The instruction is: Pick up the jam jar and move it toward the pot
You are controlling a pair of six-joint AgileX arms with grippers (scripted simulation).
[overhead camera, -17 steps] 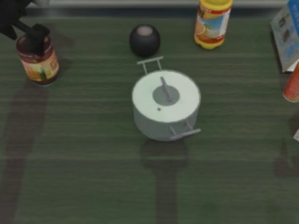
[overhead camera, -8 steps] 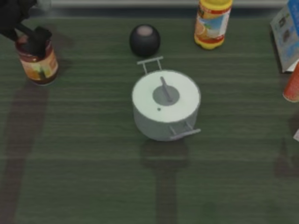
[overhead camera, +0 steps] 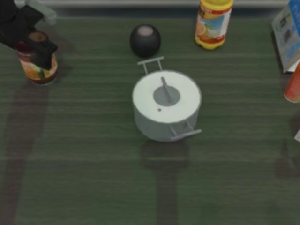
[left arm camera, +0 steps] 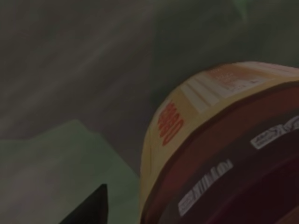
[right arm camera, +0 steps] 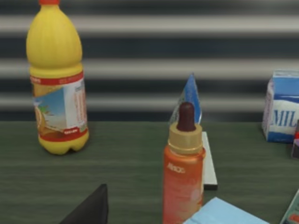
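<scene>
Your left gripper (overhead camera: pixel 38 49) has come lower over the jam jar (overhead camera: pixel 40 70) than half a second ago, its dark fingers now down across lid and label; whether they are clamped cannot be told. The jar stands upright at the table's (overhead camera: pixel 84 178) far left, unmoved, well apart from the pot (overhead camera: pixel 166 110) at centre.

Dim, even light from above, soft long shadow trailing below the pot (overhead camera: pixel 166 105), overhead view hazy, left wrist view murky
</scene>
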